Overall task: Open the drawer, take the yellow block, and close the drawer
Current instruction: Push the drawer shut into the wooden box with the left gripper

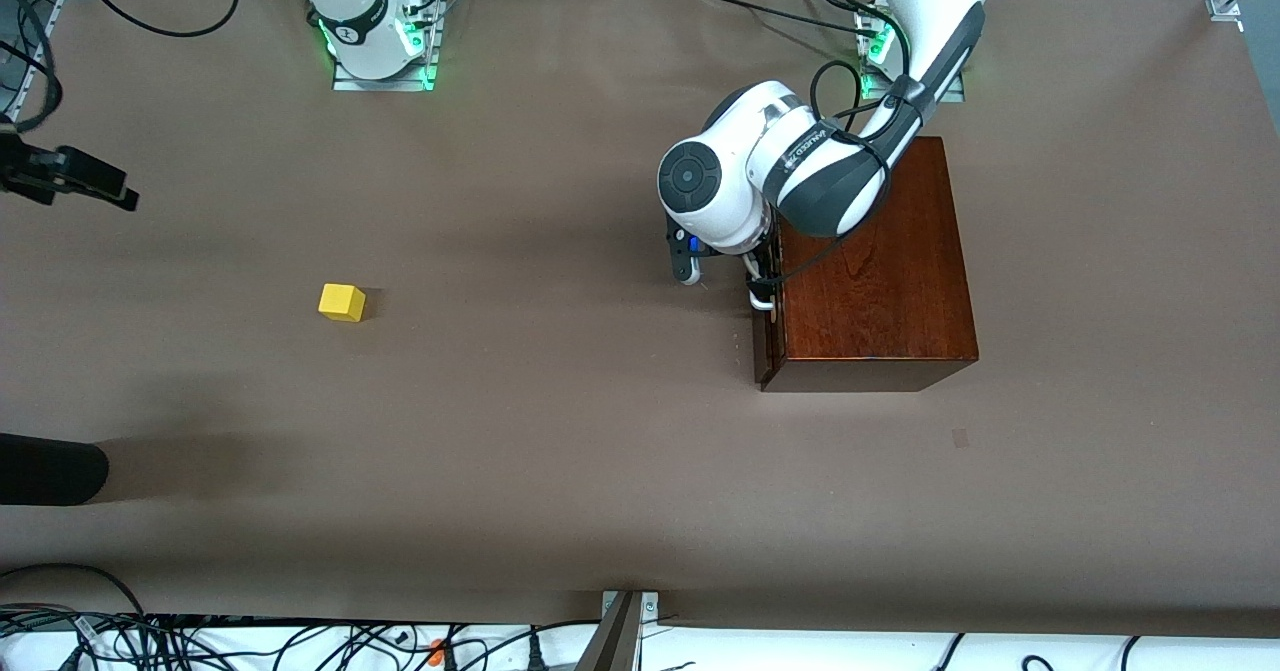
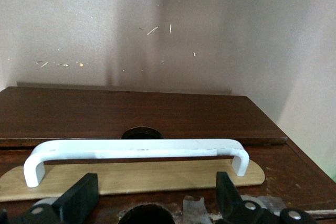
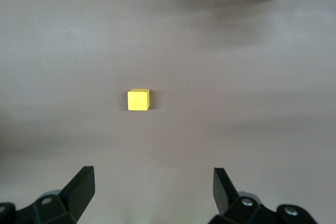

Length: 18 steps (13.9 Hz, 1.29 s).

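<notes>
Drawer (image 1: 768, 336), seemingly closed or nearly so, at the left arm's end of the table, white handle (image 2: 136, 150) just ahead of the left gripper (image 2: 152, 198), fingers spread. Best pushed or pulled squarely along the slide. Yellow block (image 1: 342, 302) out on the bare table toward the right arm's end, below the right gripper (image 3: 152, 192), fingers likewise spread wide.

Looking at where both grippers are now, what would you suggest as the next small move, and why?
Probably ease the left gripper forward to finish closing the drawer: its open fingers are both on the near side of the white handle and the front looks nearly flush with the box. The yellow block already lies on the table under the open right gripper.
</notes>
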Available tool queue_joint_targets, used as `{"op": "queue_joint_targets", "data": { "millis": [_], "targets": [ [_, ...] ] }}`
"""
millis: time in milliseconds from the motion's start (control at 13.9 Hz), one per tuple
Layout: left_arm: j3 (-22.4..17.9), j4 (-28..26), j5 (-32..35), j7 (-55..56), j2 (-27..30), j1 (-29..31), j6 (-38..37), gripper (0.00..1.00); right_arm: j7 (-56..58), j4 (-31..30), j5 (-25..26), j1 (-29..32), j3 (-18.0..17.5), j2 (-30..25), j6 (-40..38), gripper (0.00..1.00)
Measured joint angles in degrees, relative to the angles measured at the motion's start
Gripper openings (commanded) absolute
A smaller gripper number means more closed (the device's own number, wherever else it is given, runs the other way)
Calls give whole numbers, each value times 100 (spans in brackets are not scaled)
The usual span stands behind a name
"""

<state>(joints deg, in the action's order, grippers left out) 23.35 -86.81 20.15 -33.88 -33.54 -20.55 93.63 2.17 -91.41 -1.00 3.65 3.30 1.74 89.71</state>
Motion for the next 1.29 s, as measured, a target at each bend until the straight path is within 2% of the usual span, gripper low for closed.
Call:
{"op": "queue_joint_targets", "data": {
  "millis": [144,359,647,1006,1293],
  "targets": [
    [6,32,13,641,14,-119,64,100,14,-14,0,95,-76,-40,-15,100],
    [23,352,13,2080,100,-675,77,100,14,-38,1,102,-131,-34,-169,100],
    [51,967,17,3337,374,-1044,-405,100,14,-40,5,102,-173,-33,-179,100],
    [-133,1747,20,4337,949,-820,-1229,100,14,-37,8,103,-175,-35,-175,100],
    [-156,1914,-128,4403,1482,73,-1565,100,14,-33,8,103,-180,-35,-174,100]
  ]
}}
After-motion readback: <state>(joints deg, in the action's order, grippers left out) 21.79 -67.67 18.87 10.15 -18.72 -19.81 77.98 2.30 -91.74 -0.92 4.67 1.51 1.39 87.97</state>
